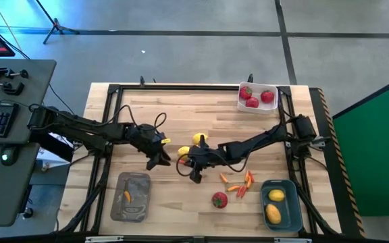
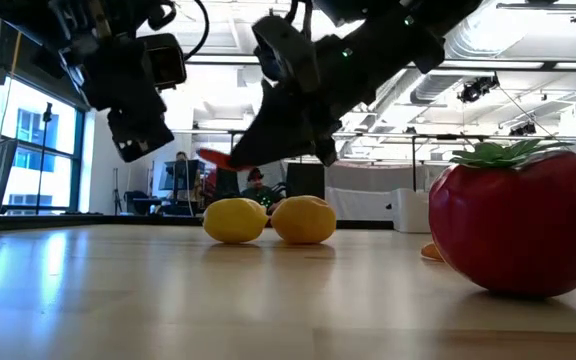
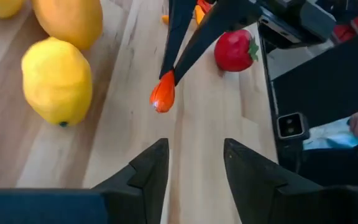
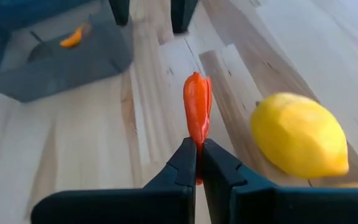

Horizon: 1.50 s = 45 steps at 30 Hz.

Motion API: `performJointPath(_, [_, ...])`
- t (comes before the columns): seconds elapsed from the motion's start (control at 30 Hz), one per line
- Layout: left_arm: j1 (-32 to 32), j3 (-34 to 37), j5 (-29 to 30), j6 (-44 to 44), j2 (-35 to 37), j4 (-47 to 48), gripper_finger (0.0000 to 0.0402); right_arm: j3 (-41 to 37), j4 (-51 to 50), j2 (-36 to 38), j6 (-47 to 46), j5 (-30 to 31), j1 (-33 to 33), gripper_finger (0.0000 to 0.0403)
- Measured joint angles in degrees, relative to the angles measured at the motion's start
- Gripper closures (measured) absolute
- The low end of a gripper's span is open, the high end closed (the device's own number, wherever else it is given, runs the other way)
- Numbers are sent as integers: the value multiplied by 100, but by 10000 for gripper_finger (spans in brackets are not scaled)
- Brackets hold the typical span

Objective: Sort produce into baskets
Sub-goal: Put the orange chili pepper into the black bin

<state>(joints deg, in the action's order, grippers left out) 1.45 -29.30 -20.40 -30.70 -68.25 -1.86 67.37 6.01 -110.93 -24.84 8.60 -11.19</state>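
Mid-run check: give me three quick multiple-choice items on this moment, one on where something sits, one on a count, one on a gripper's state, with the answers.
1. Where does the white basket sit on the table?
A. the far right corner
B. the near left corner
C. the middle

2. How many lemons lie in the blue-teal basket?
A. none
B. two
C. four

3. What is the right gripper doing?
A. hanging open over a lemon
B. shut on an orange-red pepper
C. resting in the grey tray

Answers:
1. A: the high view shows it at the top right, holding red fruits.
2. B: two yellow ovals lie inside it.
3. B: the right wrist view shows the fingers pinching the pepper's end above the wood.
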Motion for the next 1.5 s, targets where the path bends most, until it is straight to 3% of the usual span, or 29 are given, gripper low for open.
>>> performJointPath(0.57, [542, 0, 1081, -16, 0, -461, 258, 2, 512, 2, 131, -68, -16, 399])
performJointPath(0.87, [542, 1, 1222, -10, 0, -586, 283, 2, 552, 2, 198, -112, -16, 399])
performJointPath(1.5, [589, 2, 1161, 98, 0, -582, 284, 2, 797, 2, 238, -151, -18, 399])
